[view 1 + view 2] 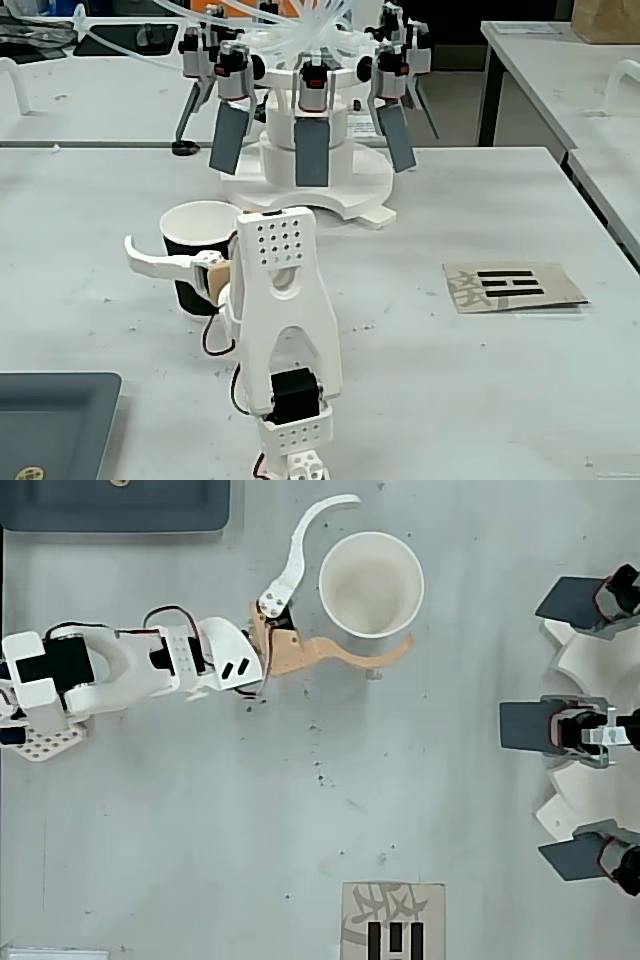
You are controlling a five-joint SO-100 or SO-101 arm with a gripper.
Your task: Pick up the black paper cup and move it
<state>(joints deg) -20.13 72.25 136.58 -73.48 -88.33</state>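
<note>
The black paper cup [193, 245] stands upright on the grey table, its white inside and rim [371, 584] showing from above. My gripper [383, 570] is open, with its jaws on either side of the cup. The white curved finger [300, 542] passes along the cup's upper-left side in the overhead view. The orange finger [340, 652] lies just below the cup, close to its rim. In the fixed view the white finger [160, 263] crosses in front of the cup's black wall. There the arm [285, 310] hides the orange finger's tip.
A white carousel device with grey paddles [310, 150] stands behind the cup and appears at the right edge from above [575, 725]. A dark grey tray [50, 420] [115, 505] sits near the arm's base. A printed card [512, 285] [392, 920] lies off to the side.
</note>
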